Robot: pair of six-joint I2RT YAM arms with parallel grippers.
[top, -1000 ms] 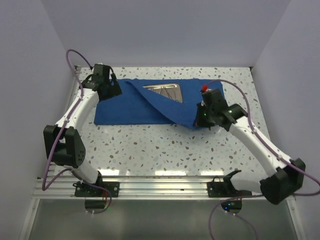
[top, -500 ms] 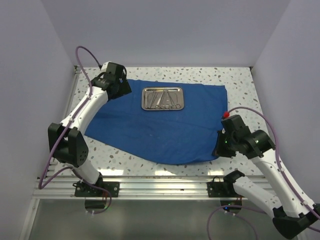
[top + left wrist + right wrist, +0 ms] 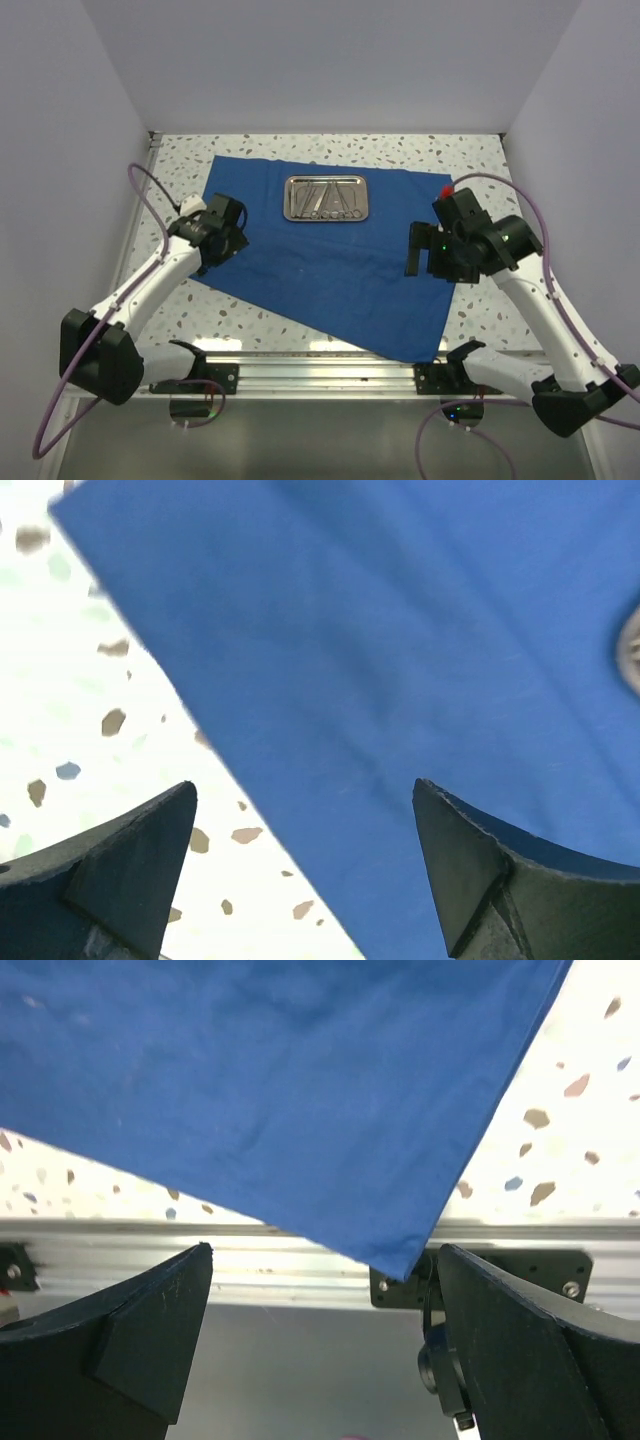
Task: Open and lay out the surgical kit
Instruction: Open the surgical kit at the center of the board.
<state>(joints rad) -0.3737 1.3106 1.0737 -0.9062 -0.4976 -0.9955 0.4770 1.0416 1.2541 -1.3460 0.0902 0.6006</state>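
The royal-blue cloth (image 3: 330, 270) of the surgical kit lies spread flat on the speckled table. A small shiny steel tray (image 3: 327, 197) with slim steel instruments in it sits on the cloth's far part. My left gripper (image 3: 228, 240) hovers open over the cloth's left edge (image 3: 210, 730), and its fingers (image 3: 130, 865) hold nothing. My right gripper (image 3: 425, 252) hangs open above the cloth's right side. In the right wrist view the cloth's near corner (image 3: 400, 1260) lies over the rail between the spread fingers (image 3: 150, 1330), free of both.
The aluminium rail (image 3: 320, 362) with both arm bases runs along the near edge, and the cloth's near corner overlaps it. Pale walls enclose the table on the left, back and right. Purple cables (image 3: 520, 200) loop off both arms.
The folded cloth has been pulled open toward the near edge, uncovering the tray. My right gripper has let go of the cloth and lifted back. My left arm has come nearer from the far-left corner.
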